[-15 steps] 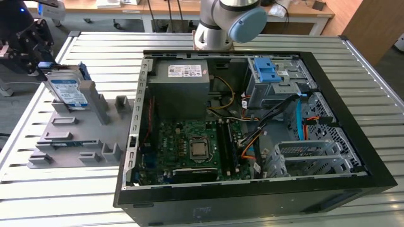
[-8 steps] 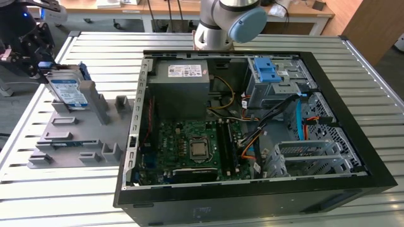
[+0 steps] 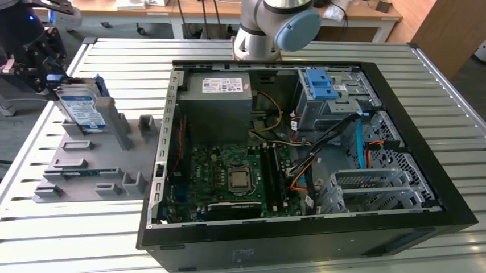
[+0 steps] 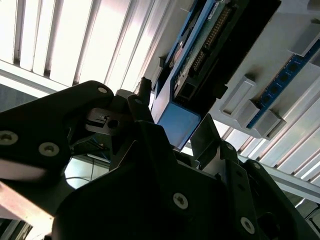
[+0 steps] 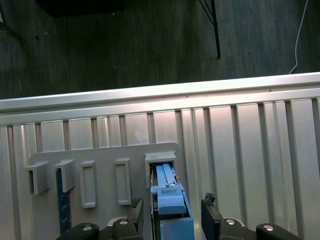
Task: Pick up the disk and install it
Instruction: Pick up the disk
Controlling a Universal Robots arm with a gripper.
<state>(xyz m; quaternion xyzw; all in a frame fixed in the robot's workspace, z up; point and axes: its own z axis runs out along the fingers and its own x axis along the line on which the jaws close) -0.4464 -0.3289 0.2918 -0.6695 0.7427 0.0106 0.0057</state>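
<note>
The disk point(image 3: 82, 109) stands on edge in a slot of the grey holder point(image 3: 91, 162) at the exterior view's left, its white label with a blue band facing the camera. My gripper point(image 3: 47, 77) hangs at the disk's upper far corner. In the first wrist view the disk's blue carrier edge point(image 5: 170, 200) lies between the two black fingers, with a thin gap on each side, so the gripper point(image 5: 172, 207) is open astride it. The second wrist view shows the blue frame point(image 4: 177, 120) and the circuit-board side point(image 4: 210, 45) between the fingers of the gripper point(image 4: 175, 107).
An open computer case point(image 3: 414, 142) fills the middle of the slatted metal table point(image 3: 76, 227). Inside are a grey drive bay with a blue latch bracket point(image 3: 322, 85), a power supply point(image 3: 216, 108) and the motherboard point(image 3: 235, 170). A blue memory stick point(image 5: 61, 200) also sits in the holder.
</note>
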